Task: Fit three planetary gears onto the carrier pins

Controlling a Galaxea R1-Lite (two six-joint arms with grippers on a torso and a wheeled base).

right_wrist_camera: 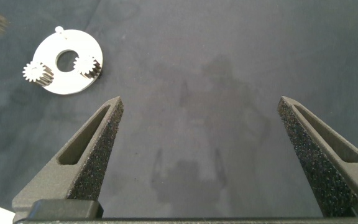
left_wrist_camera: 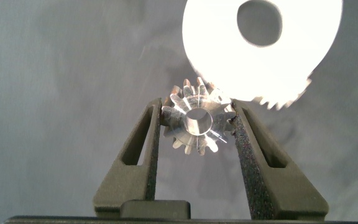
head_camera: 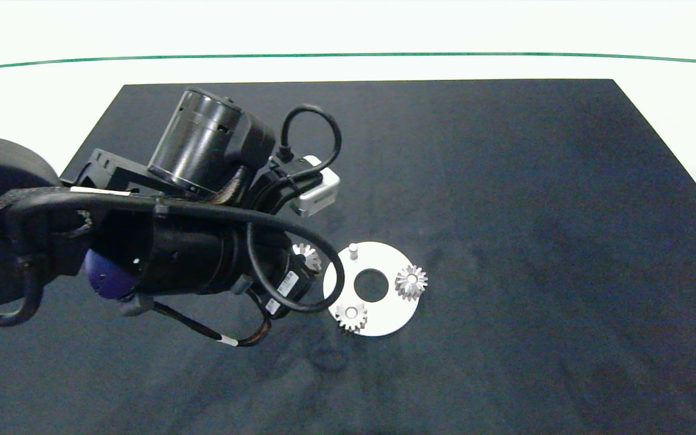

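The left gripper (left_wrist_camera: 196,121) clamps the third gear (left_wrist_camera: 196,119) just left of the white disc (head_camera: 391,323), mid-frame. Two gears (head_camera: 411,281) sit on pins; one pin (head_camera: 353,249) stands bare. The right gripper (right_wrist_camera: 199,134) hangs spread wide above the dark mat (head_camera: 535,211).

Three shiny silver gears (head_camera: 411,281), a white disc (head_camera: 388,314), a black mat (head_camera: 505,211), a white tabletop (head_camera: 348,36) with a green line (head_camera: 348,55).

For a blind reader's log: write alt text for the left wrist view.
The left gripper grips a small silvery planetary gear between its two dark jaws, just beside the edge of the white disc with its large centre hole. The dark mat lies beneath.
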